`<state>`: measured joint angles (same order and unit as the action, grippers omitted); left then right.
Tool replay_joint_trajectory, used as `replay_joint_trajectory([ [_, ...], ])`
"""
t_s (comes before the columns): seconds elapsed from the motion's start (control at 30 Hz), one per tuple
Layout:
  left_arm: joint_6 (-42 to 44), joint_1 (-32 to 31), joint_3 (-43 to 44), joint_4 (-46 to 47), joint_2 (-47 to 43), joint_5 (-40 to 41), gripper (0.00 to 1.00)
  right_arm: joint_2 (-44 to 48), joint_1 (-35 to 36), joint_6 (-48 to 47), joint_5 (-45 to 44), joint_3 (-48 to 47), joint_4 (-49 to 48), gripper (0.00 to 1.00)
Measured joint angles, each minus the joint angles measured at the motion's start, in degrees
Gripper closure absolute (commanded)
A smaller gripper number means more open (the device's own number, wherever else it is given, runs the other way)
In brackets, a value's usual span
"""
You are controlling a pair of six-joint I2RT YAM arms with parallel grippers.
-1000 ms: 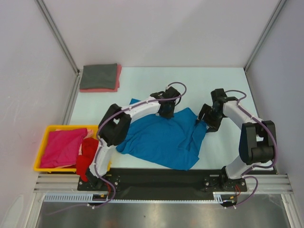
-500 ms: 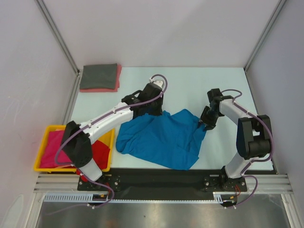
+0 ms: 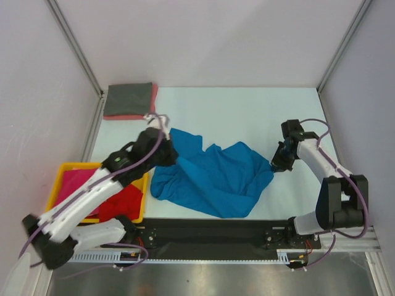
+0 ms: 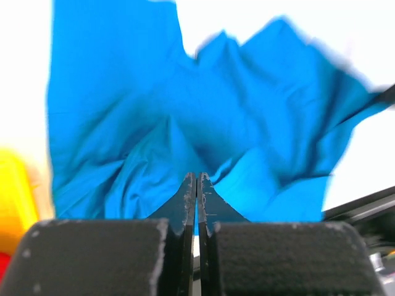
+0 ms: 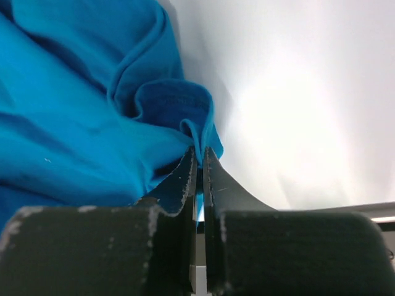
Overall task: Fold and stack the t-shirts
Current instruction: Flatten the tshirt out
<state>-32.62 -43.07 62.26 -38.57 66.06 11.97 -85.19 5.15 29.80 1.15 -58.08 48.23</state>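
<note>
Hem of blue t-shirt [image 5: 74, 123] inside right gripper [image 5: 199, 152]

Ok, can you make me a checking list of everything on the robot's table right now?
Surface: pale table, smooth and flat.
Job's things: blue t-shirt crumpled in the middle, not folded; dark grey t-shirt folded on top of a salmon pink t-shirt at the back left; magenta t-shirt and red t-shirt loose in the bin.
Clutter: yellow bin at the left edge.
Tools: left tool shut on the blue t-shirt's left side; right tool shut on its right edge.
Cables: purple cables run along both arms.
Surroundings: white walls and metal frame posts; nothing else seen.
</note>
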Motion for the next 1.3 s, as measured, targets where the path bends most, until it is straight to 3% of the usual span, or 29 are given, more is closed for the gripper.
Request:
replay_joint_trajectory([
  [0.07, -1.88, 0.35, -0.50, -1.90, -7.87, 2.05, 1.00, 3.72, -0.70, -0.57, 0.68, 2.43, 0.11, 1.00],
  [0.17, -4.55, 0.63, -0.31, -5.11, -17.27, 5.62, 1.00, 6.03, -1.25, -1.36, 3.85, 5.16, 0.20, 0.88],
  [0.47, -12.50, 0.76, 3.91, -20.20, -31.65, 13.68, 1.00, 6.95, 2.08, -3.34, 13.57, 4.26, 0.81, 0.80],
  [0.6, -16.50, 0.79, 6.38, -28.98, -35.28, 15.87, 1.00, 3.04, 2.51, -2.95, 16.68, 1.60, -0.33, 0.93],
  [0.63, -18.23, 0.79, 9.60, -32.46, -36.61, 17.55, 1.00, 3.10, 1.46, -2.67, 16.90, 1.60, 0.31, 0.78],
  [0.7, -19.23, 0.76, 12.15, -34.84, -37.86, 19.54, 1.00, 5.07, -0.42, -2.78, 16.55, 2.54, 0.72, 0.63],
  [0.8, -21.03, 0.79, 17.53, -37.07, -40.50, 23.28, 1.00, 11.45, -2.05, -3.63, 17.70, 4.94, 3.23, 0.53],
  [0.93, -21.84, 0.79, 22.80, -37.70, -42.77, 27.43, 1.00, 15.56, 2.91, -3.63, 20.46, 7.61, 4.94, 0.39],
  [1.13, -21.77, 0.79, 19.30, -38.49, -42.84, 27.85, 1.00, 16.68, 5.66, 1.60, 23.54, 13.00, 1.38, 0.39],
  [1.3, -21.90, 0.79, 13.66, -38.71, -42.05, 24.61, 1.00, 10.25, 16.83, 9.35, 25.83, 15.85, -9.03, 0.38],
])
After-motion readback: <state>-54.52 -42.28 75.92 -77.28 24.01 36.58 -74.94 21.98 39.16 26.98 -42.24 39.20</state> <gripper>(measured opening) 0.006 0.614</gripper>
